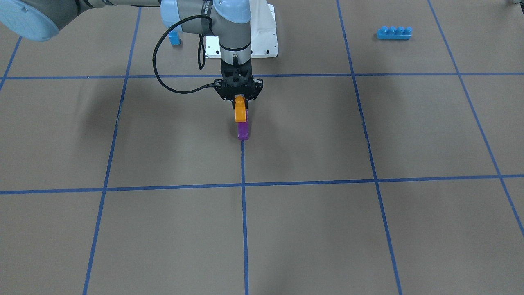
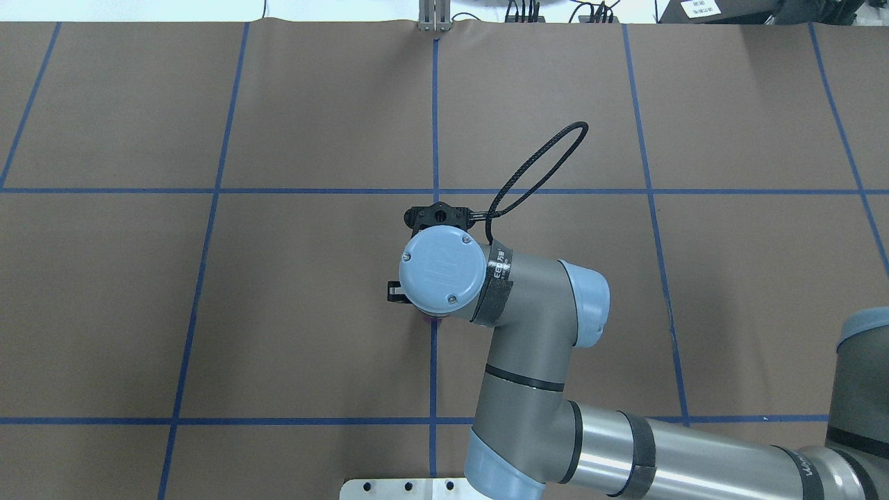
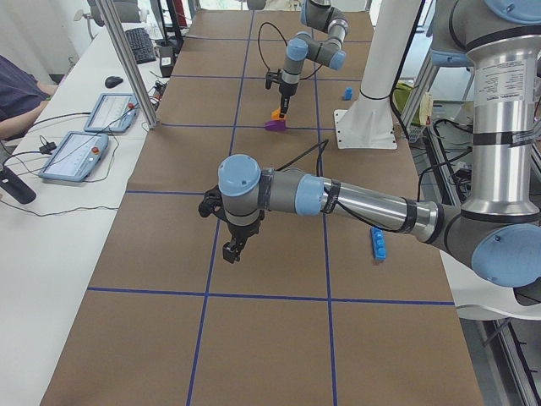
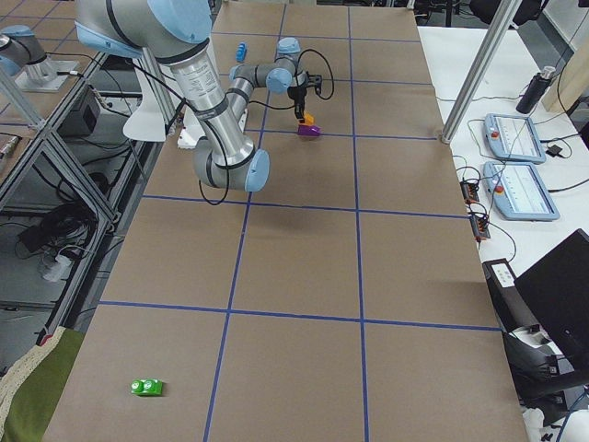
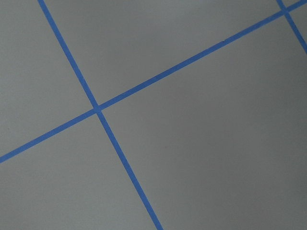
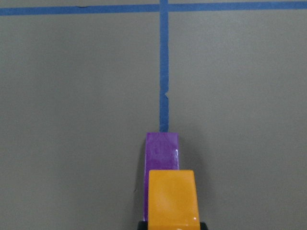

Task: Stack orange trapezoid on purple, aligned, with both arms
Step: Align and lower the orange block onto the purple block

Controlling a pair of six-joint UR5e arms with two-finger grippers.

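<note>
My right gripper (image 1: pixel 240 102) is shut on the orange trapezoid (image 1: pixel 240 113) and holds it right over the purple block (image 1: pixel 243 131), which lies on a blue tape line. In the right wrist view the orange trapezoid (image 6: pixel 172 199) covers the near part of the purple block (image 6: pixel 162 148); the far part sticks out beyond it. I cannot tell whether the two touch. In the overhead view the right wrist (image 2: pixel 443 269) hides both blocks but for a purple sliver. My left gripper (image 3: pixel 230 251) hangs over bare table far from the blocks; I cannot tell whether it is open or shut.
A long blue four-stud brick (image 1: pixel 394 32) lies on my left side. A small blue block (image 1: pixel 175 37) sits beside the white pedestal (image 1: pixel 262 41). A green block (image 4: pixel 147 387) lies far off at the right end. Operator tablets (image 3: pixel 84 152) sit past the table's far edge.
</note>
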